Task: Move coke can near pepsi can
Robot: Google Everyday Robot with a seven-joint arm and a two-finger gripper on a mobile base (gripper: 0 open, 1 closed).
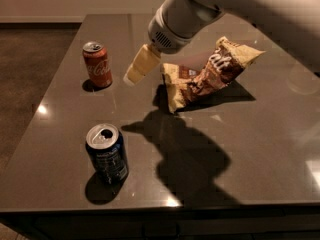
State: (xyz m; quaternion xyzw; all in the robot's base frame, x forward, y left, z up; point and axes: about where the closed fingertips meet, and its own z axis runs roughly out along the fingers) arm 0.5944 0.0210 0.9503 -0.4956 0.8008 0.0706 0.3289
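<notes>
Dark grey stone, glossy and speckled with small light reflections, makes up the table (260,149) that fills most of the view. Over its far right part reaches the robot's pale grey arm (240,4), slanting down from the upper right and casting a broad shadow on the middle of the tabletop. Beneath the arm lies a crumpled chip bag (210,71), tan and brown, on its side near the far middle of the table.

The pepsi can (106,154) stands upright near the front left edge, dark blue with a silver top and an open tab hole. The coke can (97,65) stands upright at the far left, red with white script, well apart from the pepsi can.

The gripper (131,78), cream-yellow, hangs above the table between the coke can and the chip bag, pointing down and to the left, just beside the coke can but not touching it. It is spread wide open; it holds nothing visible.
</notes>
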